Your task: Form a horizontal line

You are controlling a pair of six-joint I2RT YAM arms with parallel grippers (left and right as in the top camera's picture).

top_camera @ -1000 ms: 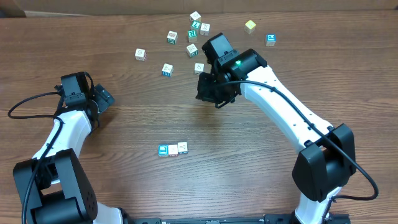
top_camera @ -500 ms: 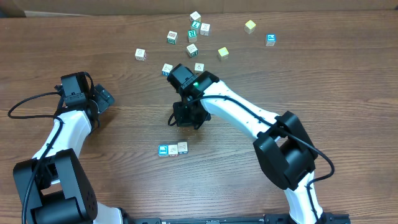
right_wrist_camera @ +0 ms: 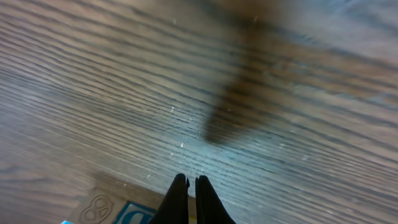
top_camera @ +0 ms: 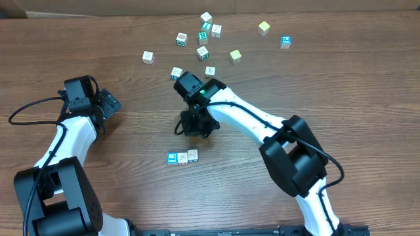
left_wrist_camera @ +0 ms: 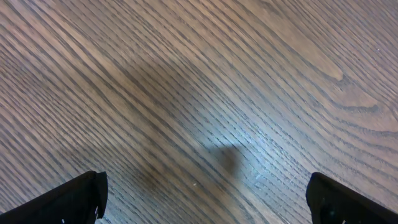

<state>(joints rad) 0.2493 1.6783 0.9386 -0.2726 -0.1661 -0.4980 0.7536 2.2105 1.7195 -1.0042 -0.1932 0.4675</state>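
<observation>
The wooden desk (top_camera: pixel 315 78) filled the overhead view, and the right arm (top_camera: pixel 243 118) stretched from the near right corner toward the middle, with the left arm (top_camera: pixel 65 137) folded by the left edge. The right gripper (top_camera: pixel 194 124) hung just above the desk's centre, its fingers clenched together. Whether they pinched anything could not be told. The left gripper (top_camera: pixel 108 103) sat well apart near the left edge, fingers spread wide on nothing.

The horizontal line (top_camera: pixel 182 157) lay near the middle of the desk, toward the near edge, just below the right gripper. It showed three touching cubes: a blue-faced cube (top_camera: pixel 172 158) at the left end, a whitish one (top_camera: pixel 182 158), and a pale cream one (top_camera: pixel 193 155). Its long axis ran left to right, the right end sitting slightly higher.

The right wrist view caught only the clenched tips (right_wrist_camera: pixel 191 199) and a corner of the line (right_wrist_camera: pixel 106 208). The left wrist view showed bare wood between parted fingers (left_wrist_camera: pixel 68 199). Loose cubes (top_camera: pixel 203 52) scattered by the far edge appeared overhead only.
</observation>
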